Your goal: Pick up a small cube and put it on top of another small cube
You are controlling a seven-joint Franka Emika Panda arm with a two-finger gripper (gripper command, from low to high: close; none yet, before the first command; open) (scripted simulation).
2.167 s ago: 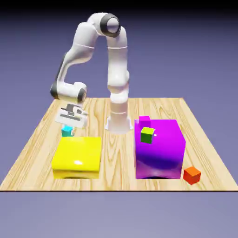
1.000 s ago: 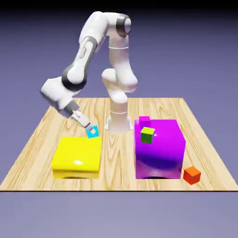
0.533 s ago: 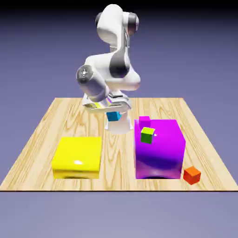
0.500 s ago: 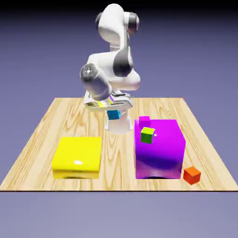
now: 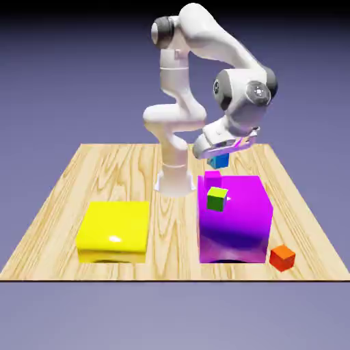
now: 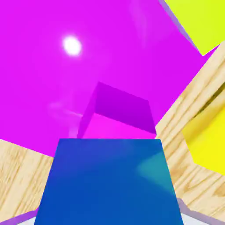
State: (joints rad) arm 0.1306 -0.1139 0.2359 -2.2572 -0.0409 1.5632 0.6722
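hand view is filled at the bottom centre by the small blue cube [image 6: 109,180], held up off the table in the gripper [image 5: 220,158], whose fingers are closed on its sides, and just beyond it sits a small magenta cube [image 6: 117,115] on the big purple block [image 6: 52,79]. from across the room the blue cube [image 5: 219,160] hangs above the back edge of that purple block [image 5: 232,217], close over the magenta cube [image 5: 212,176] and apart from the little green cube [image 5: 217,198], with the yellow block [image 5: 113,230] and orange cube [image 5: 282,257] well away. so the pick-up looks done, and what's left, as far as i can judge, is lining up, lowering onto the chosen small cube and letting go.
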